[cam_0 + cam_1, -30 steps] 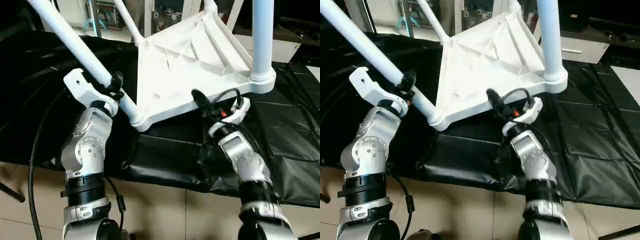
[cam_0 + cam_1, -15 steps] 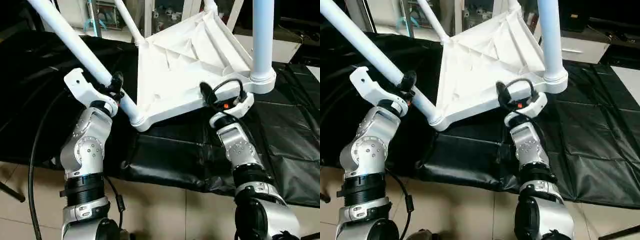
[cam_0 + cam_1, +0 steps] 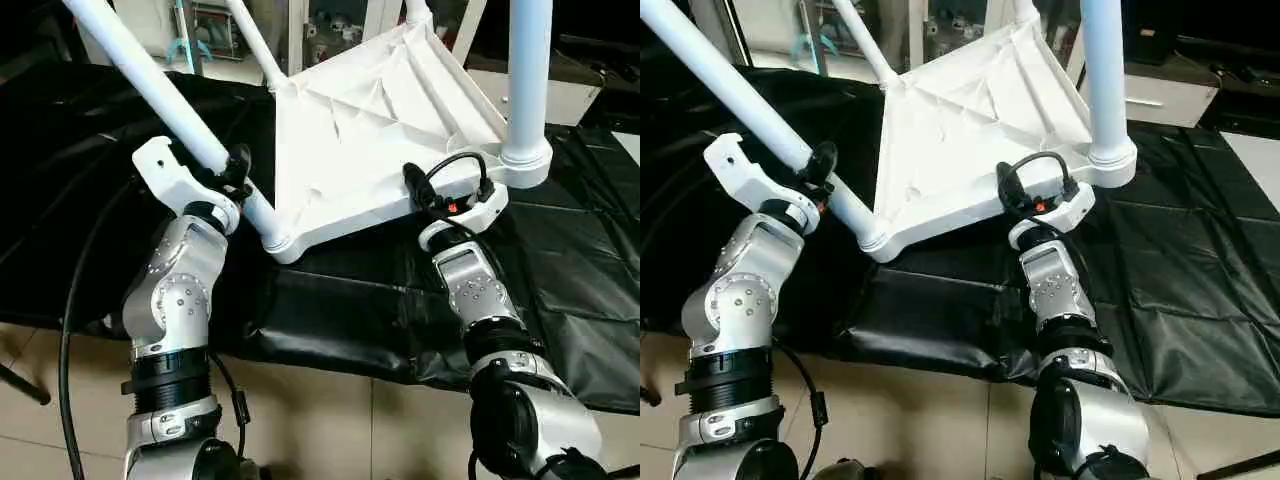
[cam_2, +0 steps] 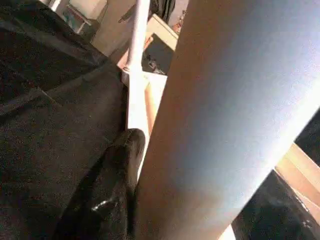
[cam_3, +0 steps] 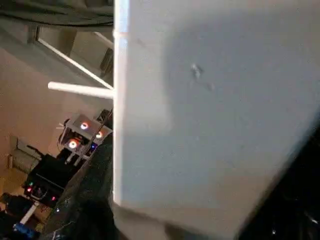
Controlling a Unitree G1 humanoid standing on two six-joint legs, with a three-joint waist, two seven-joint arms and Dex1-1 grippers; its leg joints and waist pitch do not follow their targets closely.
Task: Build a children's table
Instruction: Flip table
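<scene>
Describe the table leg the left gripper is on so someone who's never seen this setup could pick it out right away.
On the black cloth lies the white tabletop, underside up, with legs standing in its corners. Go to its nearest corner on the robot's left: the leg there slants steeply away to the left. It alone has the left gripper clamped round it just above the socket; the leg at the right corner stands upright, ungripped.

tabletop (image 3: pixel 370 130): one
legs: four, one (image 3: pixel 160 95) held by the left gripper (image 3: pixel 232 172)
grippers: two, with the right gripper (image 3: pixel 425 190)
</scene>
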